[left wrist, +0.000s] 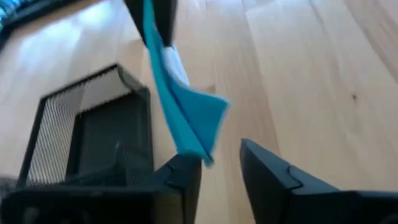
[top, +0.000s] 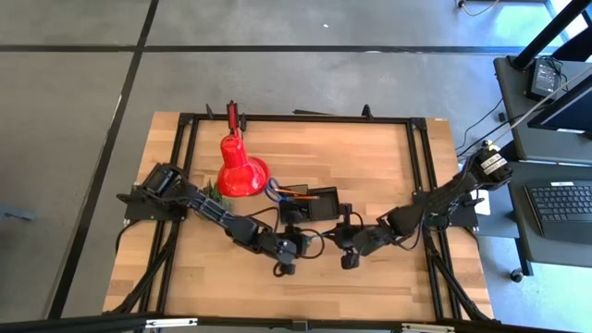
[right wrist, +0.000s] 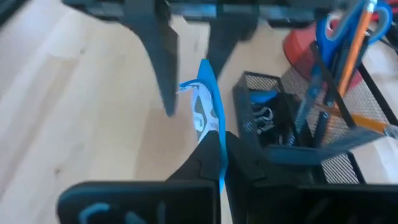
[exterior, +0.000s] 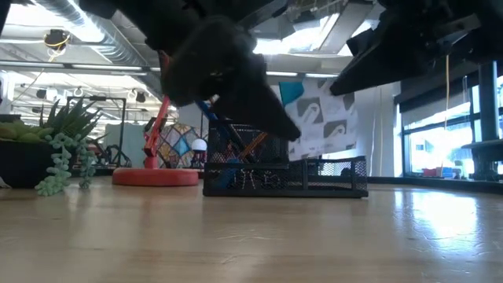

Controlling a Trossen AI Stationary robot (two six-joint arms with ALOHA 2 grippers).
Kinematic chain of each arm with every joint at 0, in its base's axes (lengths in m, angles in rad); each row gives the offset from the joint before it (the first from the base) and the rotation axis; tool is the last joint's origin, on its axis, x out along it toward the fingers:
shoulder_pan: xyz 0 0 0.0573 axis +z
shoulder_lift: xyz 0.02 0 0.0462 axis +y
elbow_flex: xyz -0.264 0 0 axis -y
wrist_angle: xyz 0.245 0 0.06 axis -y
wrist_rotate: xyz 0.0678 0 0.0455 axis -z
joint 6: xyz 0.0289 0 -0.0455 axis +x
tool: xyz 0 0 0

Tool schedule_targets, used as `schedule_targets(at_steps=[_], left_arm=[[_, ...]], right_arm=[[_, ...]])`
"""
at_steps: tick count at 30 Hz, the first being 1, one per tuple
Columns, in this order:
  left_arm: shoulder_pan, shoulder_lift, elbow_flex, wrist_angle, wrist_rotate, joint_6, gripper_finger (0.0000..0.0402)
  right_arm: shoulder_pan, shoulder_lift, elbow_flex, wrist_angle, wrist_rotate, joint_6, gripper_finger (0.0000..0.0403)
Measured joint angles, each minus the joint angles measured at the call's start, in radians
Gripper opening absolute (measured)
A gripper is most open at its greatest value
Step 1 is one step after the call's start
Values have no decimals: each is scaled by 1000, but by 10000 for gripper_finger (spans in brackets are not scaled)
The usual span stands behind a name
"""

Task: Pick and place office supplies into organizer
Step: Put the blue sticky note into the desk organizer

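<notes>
Here the right claw point(right wrist: 219, 163) pinches the blue note pad point(right wrist: 208, 106); the left claw point(left wrist: 221, 163) gapes beside it

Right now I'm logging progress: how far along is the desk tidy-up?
Done: blue-handled scissors, orange pencils and binder clips sit in the black mesh organizer. In hand: right gripper pinches the light-blue note pad; left gripper open beside it. Left: placing it.

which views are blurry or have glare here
Left wrist view: note pad and organizer smeared by motion. Low view: dark arms out of focus up close, window glare on the table. High view: sharp, evenly lit.
</notes>
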Motion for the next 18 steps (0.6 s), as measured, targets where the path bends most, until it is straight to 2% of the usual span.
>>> schedule_targets(at_steps=[7, 9, 12, 18], left_arm=[[-16, -84, 0, -239, 39, -128, 146], [-31, -114, 0, -299, 40, -159, 149], [-55, -153, 0, -342, 35, -189, 149], [-105, -209, 0, -353, 10, -189, 142]], right_arm=[[-26, 0, 0, -60, 11, -15, 7], [-26, 0, 0, -60, 52, -49, 7], [-26, -1, 0, -62, 103, -100, 7], [-26, -10, 0, -99, 106, -162, 7]])
